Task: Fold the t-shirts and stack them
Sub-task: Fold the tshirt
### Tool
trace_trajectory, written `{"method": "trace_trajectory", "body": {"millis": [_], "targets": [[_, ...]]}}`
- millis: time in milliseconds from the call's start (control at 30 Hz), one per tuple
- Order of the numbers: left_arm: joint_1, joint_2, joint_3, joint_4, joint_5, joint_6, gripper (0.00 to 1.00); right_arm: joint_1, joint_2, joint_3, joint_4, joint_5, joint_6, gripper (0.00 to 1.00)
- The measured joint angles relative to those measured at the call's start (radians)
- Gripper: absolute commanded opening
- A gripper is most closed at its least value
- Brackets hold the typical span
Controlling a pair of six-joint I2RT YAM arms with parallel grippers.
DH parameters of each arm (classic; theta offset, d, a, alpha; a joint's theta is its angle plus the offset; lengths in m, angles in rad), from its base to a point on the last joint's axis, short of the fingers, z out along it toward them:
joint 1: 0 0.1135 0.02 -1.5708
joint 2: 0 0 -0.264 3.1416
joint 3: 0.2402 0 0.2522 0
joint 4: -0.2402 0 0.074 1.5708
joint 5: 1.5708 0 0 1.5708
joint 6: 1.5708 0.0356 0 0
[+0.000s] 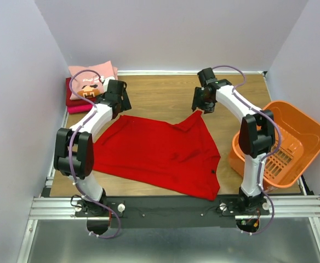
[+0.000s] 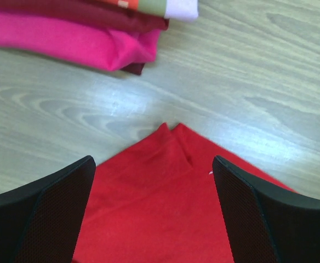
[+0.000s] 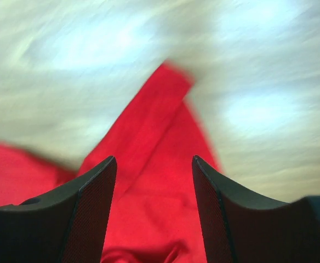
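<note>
A plain bright red t-shirt [image 1: 160,153] lies spread on the wooden table. A stack of folded tees sits at the back left: light pink printed one [image 1: 91,81] on top, dark red and magenta ones [image 1: 72,101] beneath. The stack also shows in the left wrist view [image 2: 94,44]. My left gripper [image 1: 119,101] is open and empty above the shirt's back left corner [image 2: 168,137]. My right gripper [image 1: 203,104] is open and empty above the shirt's back right corner [image 3: 165,104]. The right wrist view is blurred.
An orange plastic basket [image 1: 283,142] stands tilted at the right edge of the table, beside the right arm. Bare wood [image 1: 160,93] lies between the two grippers at the back. White walls close in the sides and back.
</note>
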Motion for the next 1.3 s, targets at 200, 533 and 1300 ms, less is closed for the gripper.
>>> {"method": "trace_trajectory", "body": {"millis": [200,533,1300], "targets": [[0.000,0.065,0.059,0.003,0.002,0.011,0.95,-0.076,0.085,0.077,0.009,0.028,-0.024,0.58],[0.004,0.090,0.063,0.003,0.010,0.014,0.95,-0.085,0.190,0.110,0.038,0.029,-0.042,0.51],[0.007,0.208,0.140,-0.051,-0.015,0.030,0.85,-0.111,0.236,0.098,0.124,-0.036,-0.037,0.04]]}}
